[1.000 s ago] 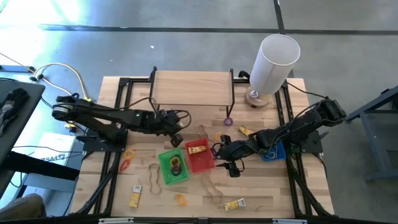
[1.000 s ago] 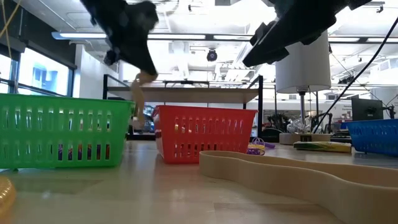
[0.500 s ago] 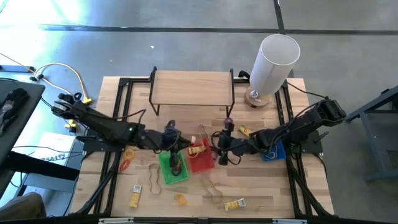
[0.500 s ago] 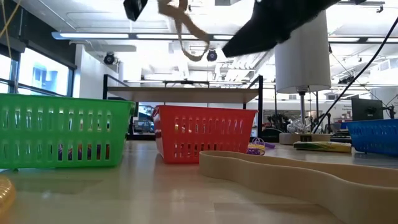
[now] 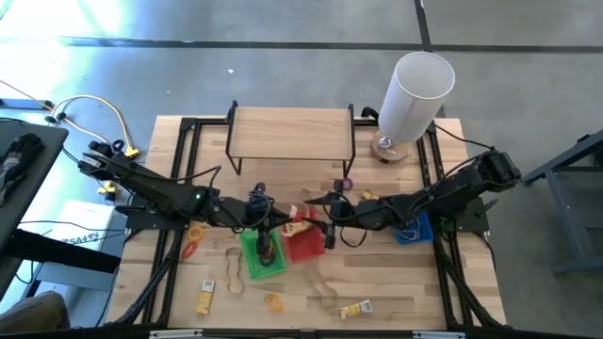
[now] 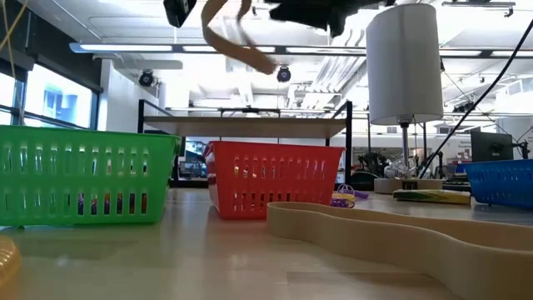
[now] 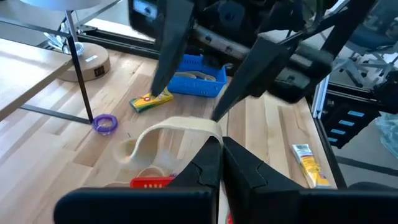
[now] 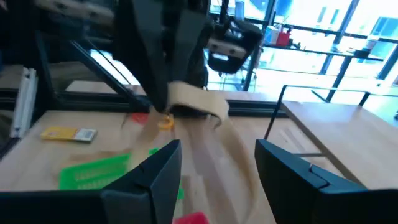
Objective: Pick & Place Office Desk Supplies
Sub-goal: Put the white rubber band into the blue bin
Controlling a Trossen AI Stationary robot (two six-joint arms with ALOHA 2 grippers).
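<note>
A tan rubber-band loop (image 7: 176,126) hangs in the air above the red basket (image 5: 303,239). My left gripper (image 7: 221,139) is shut on it, coming from the table's left (image 5: 283,217). My right gripper (image 8: 217,150) is open and faces it from the right (image 5: 330,213), with one finger on either side of the loop (image 8: 194,99). In the low view the band (image 6: 234,40) shows at the top edge. Loose rings, bands and yellow packets (image 5: 355,309) lie flat on the table. My left gripper pinches one end of the band's loop (image 7: 210,128) between its two shut fingers, reaching nearly level from the table's left. The band is lifted clear; the rest of the loop curves away and sags slack below the fingers. Whether my right gripper's fingers touch the band, I cannot tell.
A green basket (image 5: 262,252) stands left of the red one, a blue basket (image 5: 415,229) under the right arm. A wooden shelf (image 5: 290,132) and a tall white cylinder (image 5: 415,92) stand at the back. A purple ring (image 5: 346,185) and another band (image 6: 400,235) lie on the table.
My left gripper has risen with the band, lifting it from basket height to well above the baskets, and has tipped up toward level. My right gripper has risen, tipped up toward level and moved toward the left gripper and the band.
</note>
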